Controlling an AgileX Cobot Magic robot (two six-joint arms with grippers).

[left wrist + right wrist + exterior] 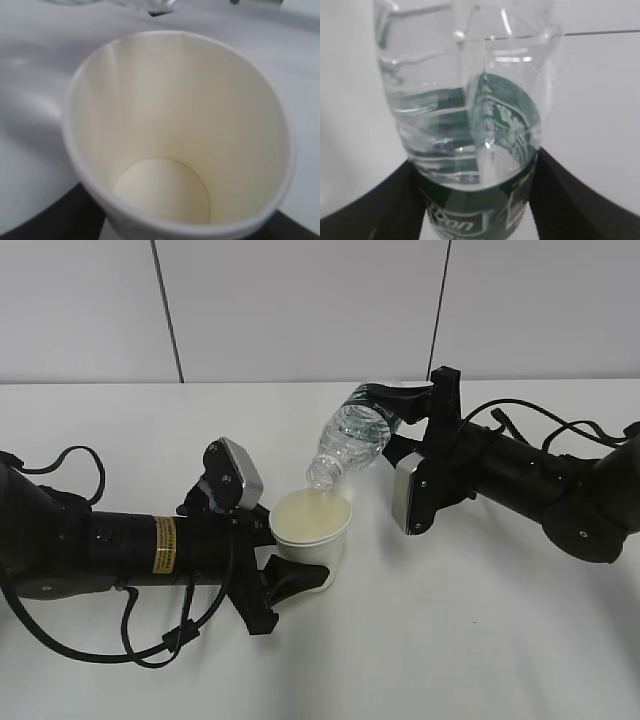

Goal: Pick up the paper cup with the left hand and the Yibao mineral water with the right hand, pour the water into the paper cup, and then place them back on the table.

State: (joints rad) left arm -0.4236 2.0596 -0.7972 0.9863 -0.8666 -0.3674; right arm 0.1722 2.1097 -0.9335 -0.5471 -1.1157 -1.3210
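Observation:
The cream-white paper cup is held upright in my left gripper, which is shut on its sides, low over the white table. In the left wrist view the cup fills the frame and its inside looks dry. My right gripper is shut on the clear Yibao bottle at its green label. The bottle is tilted, with its open neck just above the cup's far rim. In the right wrist view the bottle sits between the black fingers with water inside.
Both black arms lie low over the table, the left with a yellow sticker, the right with a grey-silver block. Loose cables trail beside the left arm. A white panelled wall stands behind.

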